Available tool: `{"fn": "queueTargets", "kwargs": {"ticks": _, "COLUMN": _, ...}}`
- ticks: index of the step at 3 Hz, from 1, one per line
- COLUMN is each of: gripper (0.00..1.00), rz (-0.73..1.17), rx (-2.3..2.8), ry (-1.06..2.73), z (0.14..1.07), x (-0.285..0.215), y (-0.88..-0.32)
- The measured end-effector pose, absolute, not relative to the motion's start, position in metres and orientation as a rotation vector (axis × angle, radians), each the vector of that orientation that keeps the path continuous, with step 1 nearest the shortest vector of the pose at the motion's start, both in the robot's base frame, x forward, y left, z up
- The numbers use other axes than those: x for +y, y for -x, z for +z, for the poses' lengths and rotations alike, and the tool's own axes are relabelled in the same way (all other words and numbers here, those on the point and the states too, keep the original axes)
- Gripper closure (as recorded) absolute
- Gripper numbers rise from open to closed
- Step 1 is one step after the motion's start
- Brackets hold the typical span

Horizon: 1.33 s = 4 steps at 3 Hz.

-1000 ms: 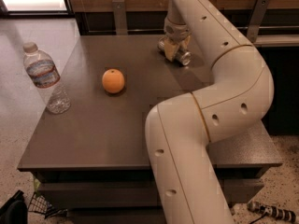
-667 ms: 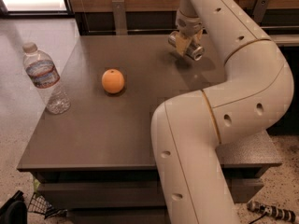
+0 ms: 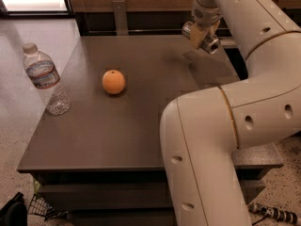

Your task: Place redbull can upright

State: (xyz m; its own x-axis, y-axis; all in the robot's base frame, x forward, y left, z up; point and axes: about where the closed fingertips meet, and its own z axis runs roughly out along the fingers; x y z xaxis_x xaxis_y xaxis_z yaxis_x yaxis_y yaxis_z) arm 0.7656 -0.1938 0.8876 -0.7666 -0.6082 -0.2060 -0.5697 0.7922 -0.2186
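- Over the last second the claw (image 3: 200, 30) had risen from just above the far part of the surface (image 3: 117, 135) and drifted right, taking the can (image 3: 208, 42) with it.
- The can now hung clear of the surface, near the far right edge, with its shadow on the top beneath it.
- That suggested the pick was done and the placing was still to come: the can had not been set down.
- The claw appeared clenched on the can, gripping it across the middle of its body.
- The can sat directly in the claw, tilted closer to lying than standing. Its shiny round end pointed near and right, and its other end poked out on the left of the claw.
- Judging by that tilt, the wrist would need to turn the can upright before lowering it.
- The orange (image 3: 114, 82) and the bottle (image 3: 46, 79) stood well apart from the claw, on the left half, in the same spots as before.
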Motion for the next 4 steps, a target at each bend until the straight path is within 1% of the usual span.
{"fn": "queueTargets", "kwargs": {"ticks": 1, "gripper": 1.00, "rz": -0.212, "rx": 2.673, "ry": 0.899, "z": 0.903, "x": -0.207, "y": -0.762}}
{"fn": "queueTargets", "kwargs": {"ticks": 2, "gripper": 1.00, "rz": -0.149, "rx": 2.615, "ry": 0.853, "z": 0.913, "x": -0.228, "y": -0.745}}
{"fn": "queueTargets", "kwargs": {"ticks": 3, "gripper": 1.00, "rz": -0.109, "rx": 2.532, "ry": 0.820, "z": 0.922, "x": -0.236, "y": -0.731}}
{"fn": "queueTargets", "kwargs": {"ticks": 4, "gripper": 1.00, "rz": 0.018, "rx": 2.348, "ry": 0.851, "z": 0.918, "x": -0.226, "y": -0.727}}
